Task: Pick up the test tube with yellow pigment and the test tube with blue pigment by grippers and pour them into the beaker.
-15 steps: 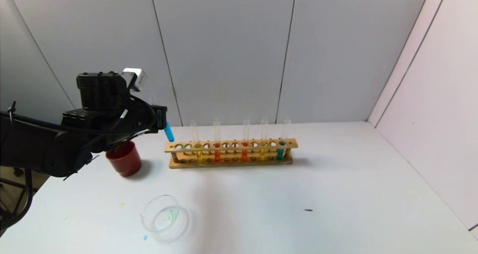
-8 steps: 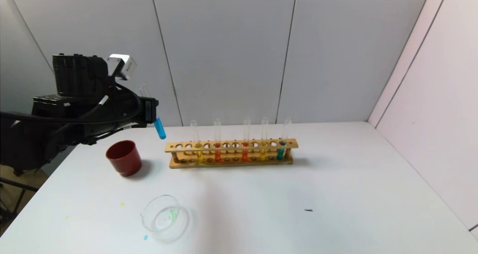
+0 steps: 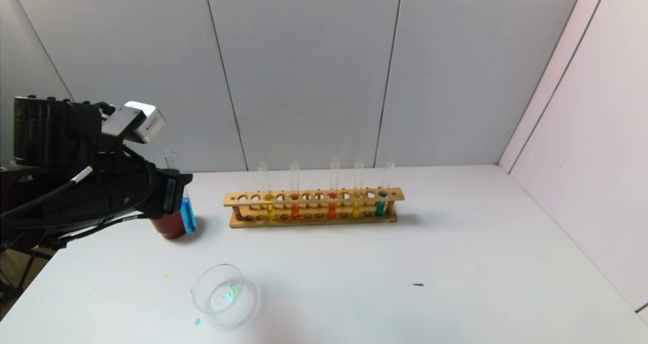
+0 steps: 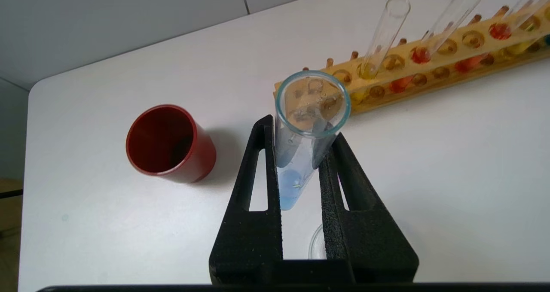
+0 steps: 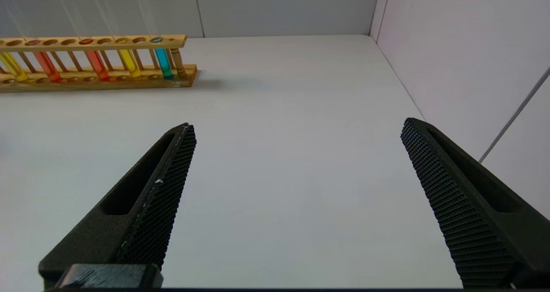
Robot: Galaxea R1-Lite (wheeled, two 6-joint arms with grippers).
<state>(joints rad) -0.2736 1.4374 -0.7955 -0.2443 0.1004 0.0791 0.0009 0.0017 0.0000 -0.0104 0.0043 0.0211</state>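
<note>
L gripper [image 3: 177,202] clamps thin clear glass blue-liquid test tube [image 3: 188,215] upright btwn fingers [image 4: 258,171]. Risk: clear low glass beaker [image 3: 223,293] sits well apart, so early tilt spills. R gripper [image 5: 296,197] gapes wide, holding nothing.

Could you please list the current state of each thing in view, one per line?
Left gripper: fingers shut on the blue tube, beside the cup.
Clear glass test tube with blue pigment: held upright, blue liquid inside.
Right gripper: fingers open, holding nothing.
Low clear glass beaker: upright on the table, nearly empty.
Dark red opaque cup: upright.
Long wooden tube rack: holds five tubes: yellow, orange-red, teal.
</note>
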